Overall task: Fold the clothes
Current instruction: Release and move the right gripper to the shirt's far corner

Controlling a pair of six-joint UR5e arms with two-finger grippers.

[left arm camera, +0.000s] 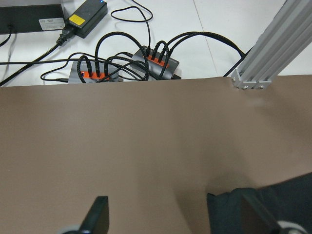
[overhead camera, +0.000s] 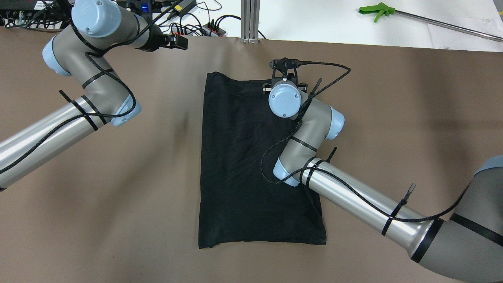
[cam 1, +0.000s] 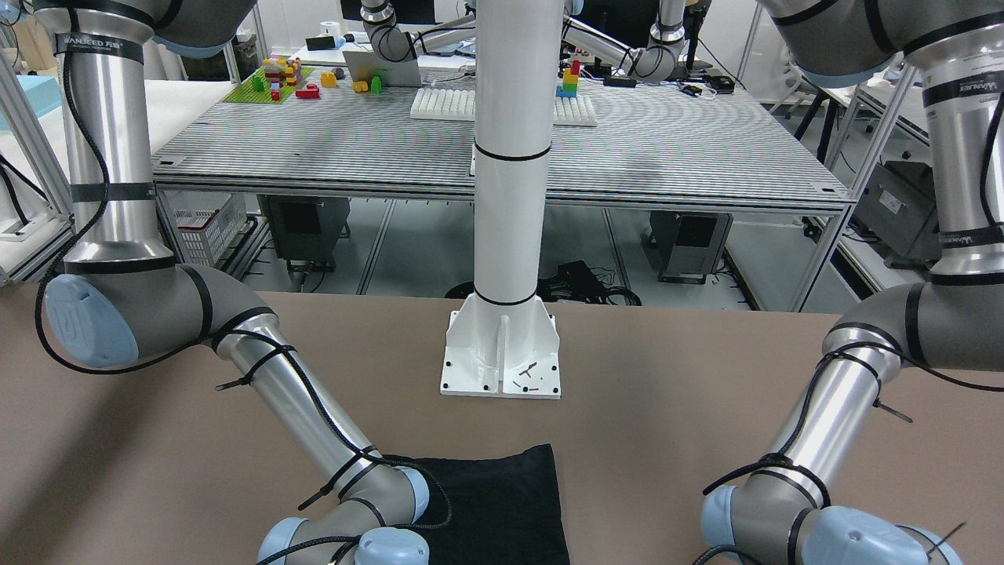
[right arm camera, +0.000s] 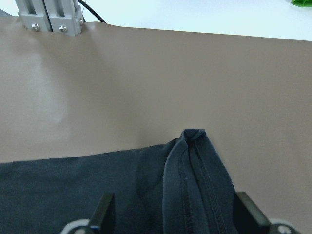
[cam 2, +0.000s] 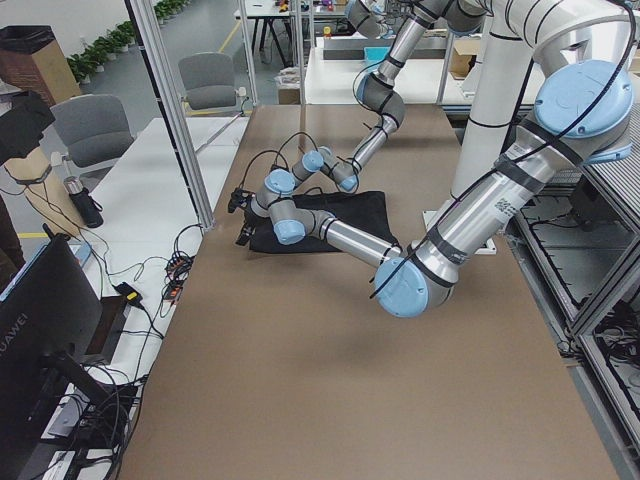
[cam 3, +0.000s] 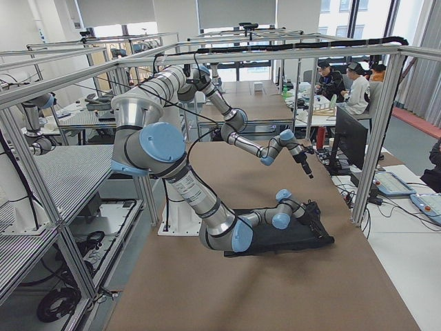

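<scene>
The black cloth lies flat on the brown table, long side running away from the robot; it also shows in the front view. My right gripper hovers over the cloth's far right corner. In the right wrist view it is open, and a raised hemmed fold of the cloth lies between its fingers. My left gripper is held near the table's far edge, left of the cloth. In the left wrist view it is open and empty, with the cloth's far left corner by its right finger.
The white pillar's base plate stands on the table's robot side. Beyond the far edge are power strips with cables, an aluminium post and a green grabber tool.
</scene>
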